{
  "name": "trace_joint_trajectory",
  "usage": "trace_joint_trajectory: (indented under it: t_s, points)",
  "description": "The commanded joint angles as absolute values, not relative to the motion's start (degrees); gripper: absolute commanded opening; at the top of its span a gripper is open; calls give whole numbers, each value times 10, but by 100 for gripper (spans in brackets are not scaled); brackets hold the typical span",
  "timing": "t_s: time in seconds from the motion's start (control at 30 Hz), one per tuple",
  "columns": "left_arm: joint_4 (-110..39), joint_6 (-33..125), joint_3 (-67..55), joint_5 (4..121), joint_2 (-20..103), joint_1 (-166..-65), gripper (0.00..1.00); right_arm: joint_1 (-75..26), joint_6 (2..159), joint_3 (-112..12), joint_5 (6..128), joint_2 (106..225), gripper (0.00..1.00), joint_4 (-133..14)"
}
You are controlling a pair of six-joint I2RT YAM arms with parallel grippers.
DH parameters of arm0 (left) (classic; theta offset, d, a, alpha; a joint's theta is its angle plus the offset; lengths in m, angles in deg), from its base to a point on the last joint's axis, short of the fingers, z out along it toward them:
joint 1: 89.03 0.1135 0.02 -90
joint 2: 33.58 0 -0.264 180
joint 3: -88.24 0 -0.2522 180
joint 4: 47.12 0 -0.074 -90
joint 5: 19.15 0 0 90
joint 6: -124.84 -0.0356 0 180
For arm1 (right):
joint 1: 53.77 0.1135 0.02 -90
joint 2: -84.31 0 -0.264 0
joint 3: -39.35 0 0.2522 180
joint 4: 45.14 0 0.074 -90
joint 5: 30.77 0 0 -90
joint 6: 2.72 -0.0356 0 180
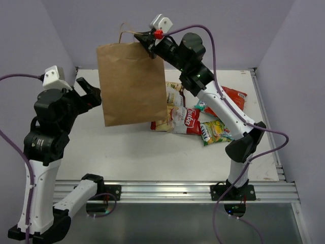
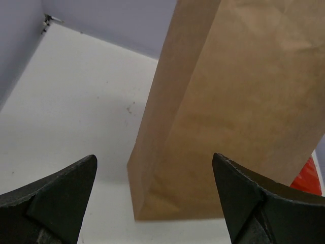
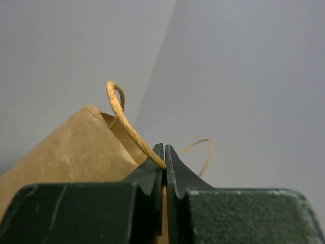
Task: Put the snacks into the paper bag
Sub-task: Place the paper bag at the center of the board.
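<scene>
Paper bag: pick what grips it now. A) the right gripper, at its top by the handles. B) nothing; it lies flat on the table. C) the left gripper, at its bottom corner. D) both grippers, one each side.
A: the right gripper is shut on the top of the paper bag and holds it upright, while the left gripper stands open beside it.

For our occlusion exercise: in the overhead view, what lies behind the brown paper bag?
The snack pile pokes out past the right edge of the paper bag, on the white table. The pile's left part and the tabletop behind the bag are covered.
</scene>
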State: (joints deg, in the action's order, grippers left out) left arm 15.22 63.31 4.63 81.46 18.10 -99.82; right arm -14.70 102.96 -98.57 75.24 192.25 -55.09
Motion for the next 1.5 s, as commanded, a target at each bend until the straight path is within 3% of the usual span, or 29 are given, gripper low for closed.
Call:
trace_joint_trajectory:
  t_s: [0.0,0.53,0.97,1.17,1.47]
  points:
    - [165,631,94,881,146,-996,100,-110,1021,-974,779,1907,0,-553]
    - [196,641,131,933,83,-997,100,35,969,-993,747,2030,0,-478]
    - [244,650,110,931,97,-997,100,40,967,-693,681,1886,0,-392]
    - [268,662,102,910,112,-997,100,37,992,-613,605,1836,0,-373]
    - [291,690,62,835,127,-997,100,14,994,-587,523,1808,2,-394]
